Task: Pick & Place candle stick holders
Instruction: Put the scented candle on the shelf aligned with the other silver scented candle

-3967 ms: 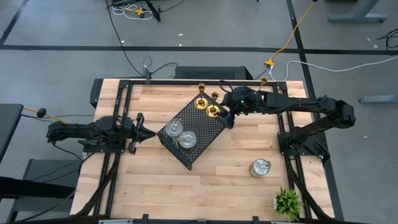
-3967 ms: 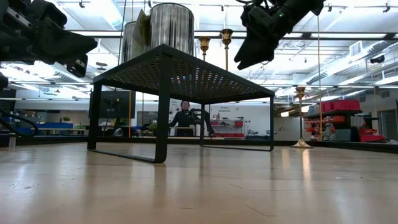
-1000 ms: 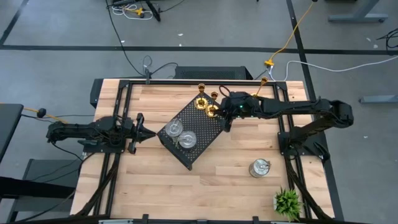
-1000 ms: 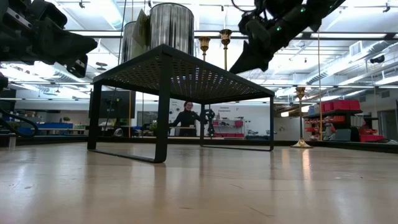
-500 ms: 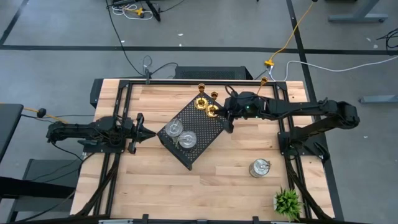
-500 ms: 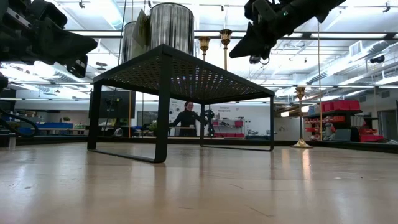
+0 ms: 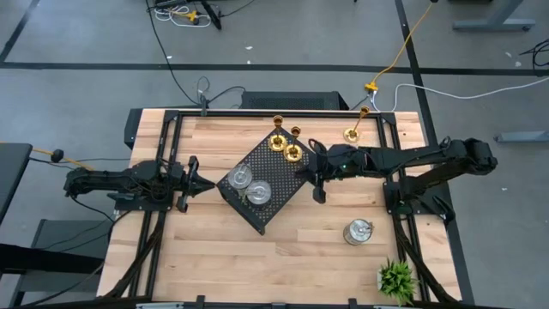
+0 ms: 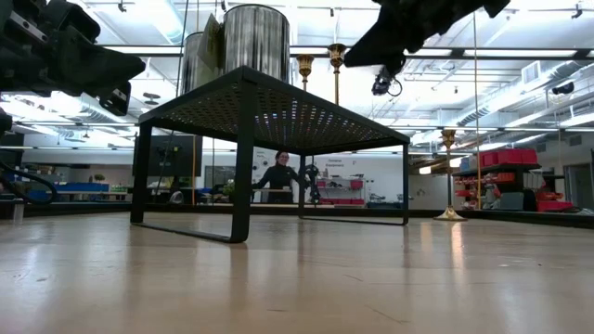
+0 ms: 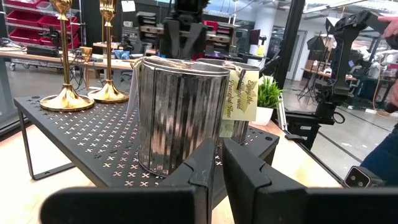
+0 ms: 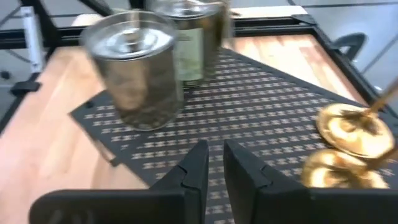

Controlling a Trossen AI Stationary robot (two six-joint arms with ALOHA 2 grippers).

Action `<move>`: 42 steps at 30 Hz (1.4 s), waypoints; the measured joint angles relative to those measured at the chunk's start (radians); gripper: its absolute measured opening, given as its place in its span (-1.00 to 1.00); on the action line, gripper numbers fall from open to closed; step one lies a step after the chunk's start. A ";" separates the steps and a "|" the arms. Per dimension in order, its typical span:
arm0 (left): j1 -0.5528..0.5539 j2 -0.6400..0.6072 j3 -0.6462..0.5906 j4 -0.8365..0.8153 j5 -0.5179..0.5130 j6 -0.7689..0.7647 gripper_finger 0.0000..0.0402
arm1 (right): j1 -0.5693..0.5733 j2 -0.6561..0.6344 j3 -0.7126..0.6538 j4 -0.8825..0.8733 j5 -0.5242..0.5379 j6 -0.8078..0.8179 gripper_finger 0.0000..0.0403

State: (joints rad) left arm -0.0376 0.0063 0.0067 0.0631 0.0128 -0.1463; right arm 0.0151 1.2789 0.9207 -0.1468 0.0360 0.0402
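A: Any writing? B: A paper tag (image 9: 239, 94) on a silver holder (image 9: 177, 118), script partly readable. A: Fingers? B: Both grippers, left gripper (image 9: 214, 163) and right gripper (image 10: 214, 163), nearly together, holding nothing. Holders stand on the black tray (image 7: 292, 178).

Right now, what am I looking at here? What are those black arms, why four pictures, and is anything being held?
Two robot arms work at a wooden table. One camera looks down from above, one sits at table height, and one rides on each wrist. A black perforated tray carries two silver candle stick holders and two gold candle stick holders. A third gold holder and a third silver holder stand on the table, the silver one near a small green plant. The left gripper and right gripper hold nothing.
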 joint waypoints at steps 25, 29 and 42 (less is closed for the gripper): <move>0.000 0.000 0.000 0.000 0.000 0.000 -0.80 | 0.308 -0.133 0.000 -0.149 -0.102 0.006 -0.73; 0.000 0.000 0.000 0.000 0.000 0.000 -0.80 | 0.366 -0.149 0.000 -0.159 -0.105 0.004 -0.72; 0.000 0.000 0.000 0.000 0.000 0.000 -0.80 | 0.486 -0.149 0.000 -0.257 -0.106 0.031 -0.30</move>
State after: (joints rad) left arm -0.0376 0.0063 0.0070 0.0631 0.0124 -0.1463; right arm 0.5006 1.1297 0.9205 -0.4036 -0.0698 0.0714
